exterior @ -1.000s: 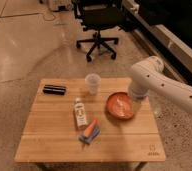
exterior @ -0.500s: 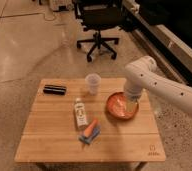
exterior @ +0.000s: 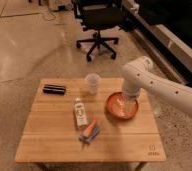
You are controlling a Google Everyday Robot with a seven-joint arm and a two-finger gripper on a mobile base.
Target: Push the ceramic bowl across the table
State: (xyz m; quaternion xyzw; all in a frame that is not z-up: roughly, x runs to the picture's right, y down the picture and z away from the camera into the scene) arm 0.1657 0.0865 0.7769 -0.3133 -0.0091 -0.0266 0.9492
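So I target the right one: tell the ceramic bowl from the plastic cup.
The ceramic bowl is wide, shallow, orange-red; the plastic cup is narrow, taller, translucent whitish. The gripper hangs over the bowl; the cup stands free. Both sit upright on the table.

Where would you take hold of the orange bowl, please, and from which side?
Take the bowl by its rim, coming straight down to pinch the wall: it sits upright, wide and shallow, probably too broad to span. The rim's left side is free; the gripper hangs over the bowl's right part.
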